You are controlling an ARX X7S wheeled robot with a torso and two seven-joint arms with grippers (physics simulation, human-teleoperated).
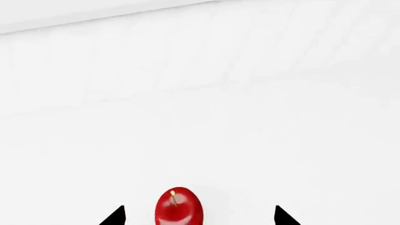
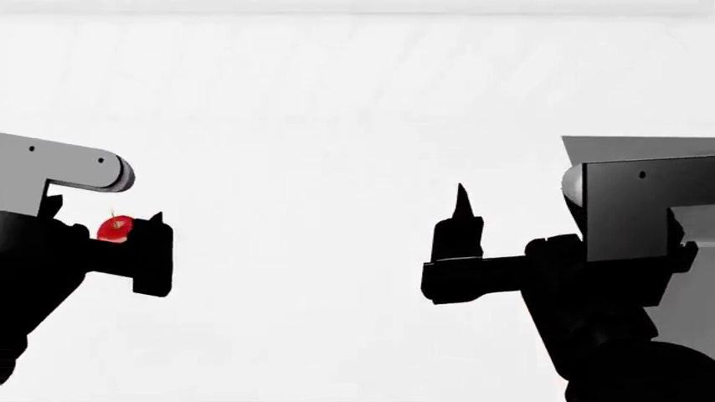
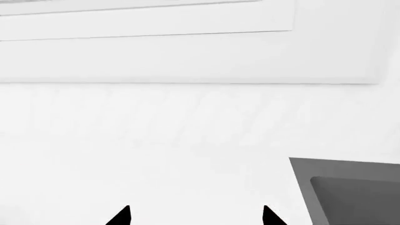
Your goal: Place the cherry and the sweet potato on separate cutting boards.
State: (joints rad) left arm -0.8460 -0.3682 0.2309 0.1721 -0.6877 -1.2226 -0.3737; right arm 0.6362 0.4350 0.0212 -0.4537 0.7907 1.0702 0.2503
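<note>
The cherry (image 1: 179, 206), small, glossy and red with a thin stem, lies on the white surface between the two black fingertips of my left gripper (image 1: 200, 216). The fingers stand wide apart and neither touches the fruit. In the head view the cherry (image 2: 115, 228) shows just beside the left gripper's black body at the left. My right gripper (image 3: 195, 216) is open with only white surface between its fingertips; in the head view one of its fingertips (image 2: 460, 197) points away from me at centre right. The sweet potato and the cutting boards are out of view.
A grey box-like shape (image 3: 350, 192) with a darker inside sits close beside the right gripper. White raised ledges (image 3: 187, 51) run along the far side. Grey arm links (image 2: 642, 197) fill the head view's edges.
</note>
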